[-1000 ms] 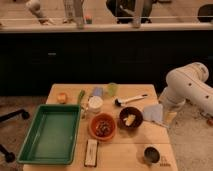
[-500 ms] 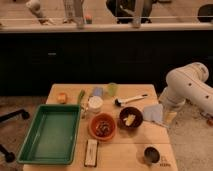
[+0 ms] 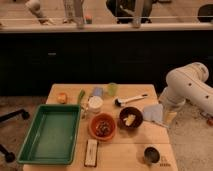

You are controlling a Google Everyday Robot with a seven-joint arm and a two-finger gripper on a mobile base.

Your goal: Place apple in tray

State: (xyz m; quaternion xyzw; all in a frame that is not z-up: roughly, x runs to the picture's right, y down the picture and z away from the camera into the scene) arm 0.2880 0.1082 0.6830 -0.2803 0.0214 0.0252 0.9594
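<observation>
Hard to read: pincer (image 3: 169, 117) hovers well above the desk's 3 o'clock edge, at the end of the white arm (image 3: 187, 86). It's just right of a blue-grey cloth (image 3: 153, 113) in view; can't tell if it's open, closed or gripping. Arm is cut off at the right frame border. Contents of the orange bowl (image 3: 102, 126) are just a dark blur, and the dark bowl (image 3: 131, 118) holds something pale I can't identify. The small green and blue items between the apple and the green cup (image 3: 112, 88) are too blurred to name.

Apple (image 3: 61, 97) is on the desk (image 3: 125, 147) at the 10 o'clock corner, outside the tray (image 3: 23, 156), just past its far rim, well apart from the pincer. Tray is at 8 o'clock with nothing visible inside.

Other items:
- white cup (image 3: 94, 104) near centre
- white-handled brush (image 3: 131, 99) at 1 o'clock
- flat black-and-white block (image 3: 90, 151) at 6 o'clock
- dark can (image 3: 151, 154) at 5 o'clock

The desk is light wood on a speckled floor. A dark panel wall runs behind it with a pale ledge on top, and blurred chair legs show above. Office chair base (image 3: 9, 120) is cut off at 9 o'clock.

Versus 0.5 s ago: no visible change. Arm is in the same pose, and the apple and everything else are in the same spots.
</observation>
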